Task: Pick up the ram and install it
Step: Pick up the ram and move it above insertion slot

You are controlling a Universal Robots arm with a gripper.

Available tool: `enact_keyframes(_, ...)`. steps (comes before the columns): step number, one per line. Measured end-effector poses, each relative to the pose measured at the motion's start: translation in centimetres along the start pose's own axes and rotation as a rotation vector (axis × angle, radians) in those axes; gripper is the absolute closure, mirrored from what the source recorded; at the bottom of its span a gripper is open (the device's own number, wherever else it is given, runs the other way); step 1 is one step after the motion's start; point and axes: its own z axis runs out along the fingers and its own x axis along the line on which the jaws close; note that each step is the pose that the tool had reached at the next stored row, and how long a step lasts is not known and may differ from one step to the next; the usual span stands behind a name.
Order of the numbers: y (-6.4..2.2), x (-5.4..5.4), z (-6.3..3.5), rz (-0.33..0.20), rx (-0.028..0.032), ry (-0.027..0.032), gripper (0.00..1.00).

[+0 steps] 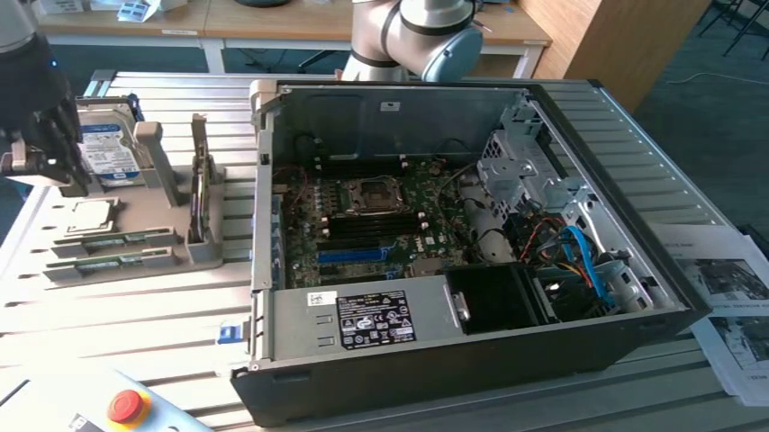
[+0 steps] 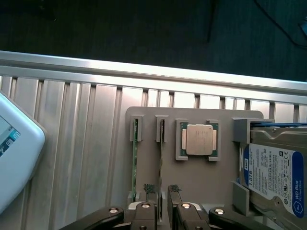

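Observation:
Two ram sticks stand on edge in slots of a grey holder [image 2: 196, 184]: a green one [image 2: 135, 160] and a second one [image 2: 162, 139] beside it. In the exterior view they lie at the left as the nearer stick [image 1: 106, 265] and the farther stick [image 1: 111, 241]. My gripper [image 2: 161, 191] hovers over the holder, open, with one fingertip [image 2: 149, 189] on each side of the second stick's line. Nothing is held. The gripper [image 1: 49, 166] hangs at the exterior view's far left, above the holder.
A CPU [image 2: 199, 140] and a hard drive [image 2: 273, 175] with a blue-white label share the holder. The open PC case [image 1: 397, 360] fills the table's middle, its motherboard [image 1: 373, 216] exposed with black slots and a blue slot strip [image 1: 356, 255]. A white pendant [image 2: 14, 143] lies nearby.

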Motion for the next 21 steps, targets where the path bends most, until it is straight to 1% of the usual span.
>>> enact_keyframes(5, 0.06, 1.0, -0.02, 0.000, -0.0004, 0.0000, 0.76)
enact_keyframes(10, 0.06, 1.1, 0.01, 0.000, -0.0003, -0.0004, 0.76)
enact_keyframes(21, -0.02, 1.2, 1.93, 0.000, -0.0004, -0.0004, 0.76)
